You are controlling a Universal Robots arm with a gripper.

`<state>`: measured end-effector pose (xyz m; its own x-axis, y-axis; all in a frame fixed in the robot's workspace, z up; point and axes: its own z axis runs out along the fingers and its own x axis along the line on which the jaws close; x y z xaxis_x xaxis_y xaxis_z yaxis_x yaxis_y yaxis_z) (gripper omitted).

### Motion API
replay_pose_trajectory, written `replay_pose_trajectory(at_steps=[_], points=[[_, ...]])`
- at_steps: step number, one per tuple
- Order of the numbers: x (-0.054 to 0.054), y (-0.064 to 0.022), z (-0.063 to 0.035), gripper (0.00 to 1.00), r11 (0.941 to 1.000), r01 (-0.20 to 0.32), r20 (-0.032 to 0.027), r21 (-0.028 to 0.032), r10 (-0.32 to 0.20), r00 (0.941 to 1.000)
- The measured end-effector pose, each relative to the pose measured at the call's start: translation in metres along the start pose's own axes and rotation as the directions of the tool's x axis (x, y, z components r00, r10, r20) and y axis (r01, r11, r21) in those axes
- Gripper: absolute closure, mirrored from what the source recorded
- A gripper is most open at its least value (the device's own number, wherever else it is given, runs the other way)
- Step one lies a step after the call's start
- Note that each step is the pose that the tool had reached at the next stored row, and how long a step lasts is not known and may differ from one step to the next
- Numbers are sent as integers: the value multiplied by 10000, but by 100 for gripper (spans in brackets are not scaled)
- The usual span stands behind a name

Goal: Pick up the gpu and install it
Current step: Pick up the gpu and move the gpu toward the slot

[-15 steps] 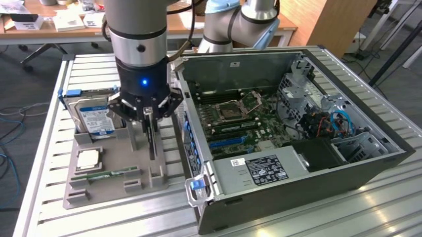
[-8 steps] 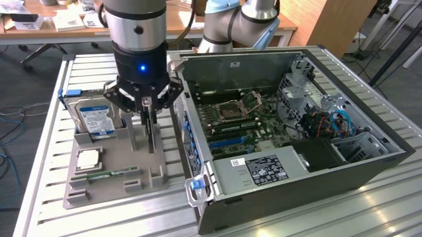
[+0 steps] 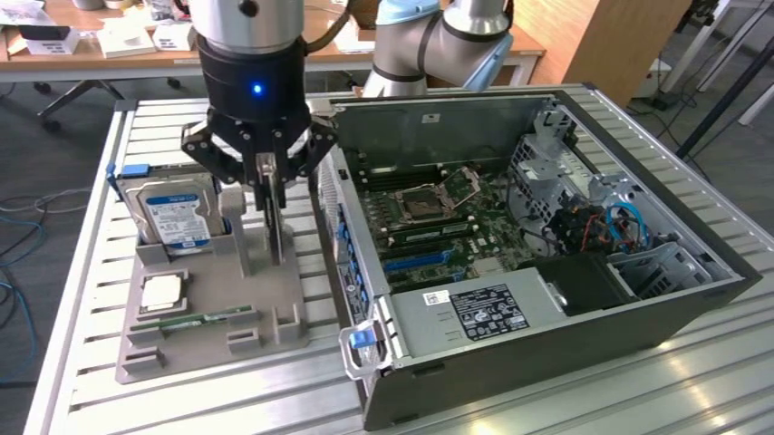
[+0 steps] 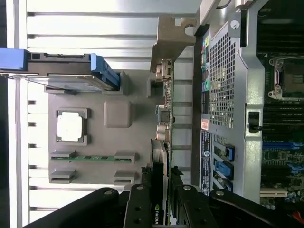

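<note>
Exterior view: the black gripper (image 3: 268, 186) is clamped on the top edge of the gpu (image 3: 281, 231), a thin, flat, dark card held upright directly beneath it above the grey plastic holder tray (image 3: 206, 290) (lower end clear of the tray). A silver hard drive with a blue-white label (image 3: 173, 213) stands just beside the gripper, and the open black computer case (image 3: 581, 353) sits on its other side.

Wrist view: the gripper (image 4: 159, 178) pinches the gpu (image 4: 159, 156) edge-on between both fingers, over the tray (image 4: 95, 137).

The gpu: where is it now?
In the exterior view the gpu hangs on edge in the gripper above the grey holder tray, directly below the end effector, between the hard drive on the exterior view's left and the computer case.
</note>
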<state>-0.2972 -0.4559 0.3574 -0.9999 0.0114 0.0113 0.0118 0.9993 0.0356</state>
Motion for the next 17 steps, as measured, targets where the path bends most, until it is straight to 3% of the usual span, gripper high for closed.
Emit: replay_pose_trajectory(at_steps=[7, 17], points=[[3, 9, -256, 74, 10000, 0, 1, 0, 0, 10000], [6, 19, -545, 74, 10000, 1, 0, -1, -1, 10000]])
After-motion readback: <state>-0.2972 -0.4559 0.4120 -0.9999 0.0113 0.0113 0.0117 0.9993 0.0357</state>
